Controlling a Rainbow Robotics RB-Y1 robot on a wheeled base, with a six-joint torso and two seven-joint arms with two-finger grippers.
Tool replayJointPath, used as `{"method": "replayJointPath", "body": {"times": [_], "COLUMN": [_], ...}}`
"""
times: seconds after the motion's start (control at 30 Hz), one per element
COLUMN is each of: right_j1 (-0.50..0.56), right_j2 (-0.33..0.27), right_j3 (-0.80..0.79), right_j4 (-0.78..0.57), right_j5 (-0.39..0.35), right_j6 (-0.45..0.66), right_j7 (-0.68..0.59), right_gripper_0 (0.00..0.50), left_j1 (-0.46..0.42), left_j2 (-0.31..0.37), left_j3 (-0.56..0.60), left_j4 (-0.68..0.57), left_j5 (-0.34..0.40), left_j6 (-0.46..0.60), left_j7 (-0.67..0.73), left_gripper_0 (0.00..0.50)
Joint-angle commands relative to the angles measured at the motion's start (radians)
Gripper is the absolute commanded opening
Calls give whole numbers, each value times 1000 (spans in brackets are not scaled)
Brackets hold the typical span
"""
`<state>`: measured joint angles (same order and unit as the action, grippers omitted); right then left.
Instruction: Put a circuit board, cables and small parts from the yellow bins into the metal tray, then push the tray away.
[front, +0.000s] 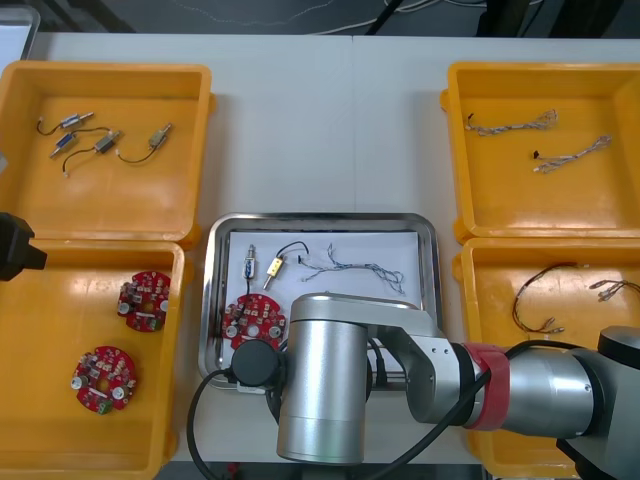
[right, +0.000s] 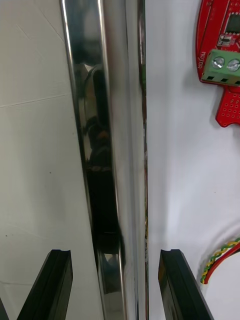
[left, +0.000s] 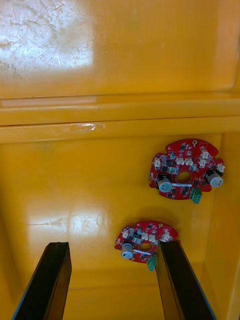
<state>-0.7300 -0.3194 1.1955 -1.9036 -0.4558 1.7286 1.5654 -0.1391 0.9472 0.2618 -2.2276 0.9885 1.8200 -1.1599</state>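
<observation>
Metal tray (front: 320, 218), central on the light table (front: 330, 130) between the yellow bins (front: 60, 330), already loaded: a round red circuit board (front: 255, 320) in its near-left corner, two small metal parts (front: 262, 266) beyond it, and a thin black cable (front: 292, 247) and a twisted blue and white cable (front: 360, 268) across the white lining. A red and yellow cable (right: 220, 257) lies just inside the near rim. The right arm (front: 340, 390) reaches over the tray's near edge. The right gripper (right: 114, 260) has its black fingers spread, one outside the polished rim (right: 107, 125) and one inside, above the lining. Gripping the rim appears to be the step in hand. Judged risks: the rim is smooth, rounded and mirror-bright, so a finger could slide along it rather than drive it. Contact away from the tray's middle would turn the tray toward a bin wall at either side. Downward pressure on the lip could tip the shallow tray. The light contents may skid on the slick lining, and the inner finger could snag the nearby cable. The left gripper (left: 111, 247) hangs parked over the near-left bin, fingers apart, above two more studded red boards (left: 185, 169) on glossy moulded plastic.
</observation>
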Motion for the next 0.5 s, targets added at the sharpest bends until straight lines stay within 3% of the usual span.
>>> {"method": "replayJointPath", "body": {"times": [0.03,0.07,0.13,0.33,0.43,0.5], "right_j1": [15,15,15,15,15,15], "right_j2": [13,13,11,9,8,6], "right_j3": [24,24,24,24,24,24], "right_j4": [-37,-37,-37,-37,-37,-37], "right_j5": [9,9,9,9,9,11], "right_j6": [-11,-12,-14,-18,-17,-17], "right_j7": [38,39,41,48,48,50], "right_gripper_0": [500,494,434,359,226,75], "left_j1": [21,21,21,21,21,21], "left_j2": [35,35,35,35,35,35], "left_j3": [27,27,27,27,27,27], "left_j4": [-29,-29,-29,-29,-29,-29], "left_j5": [2,2,2,2,2,2], "left_j6": [-8,-8,-8,-8,-8,-8], "left_j7": [-24,-24,-24,-24,-24,-24], "left_gripper_0": [500,500,500,500,500,500]}}
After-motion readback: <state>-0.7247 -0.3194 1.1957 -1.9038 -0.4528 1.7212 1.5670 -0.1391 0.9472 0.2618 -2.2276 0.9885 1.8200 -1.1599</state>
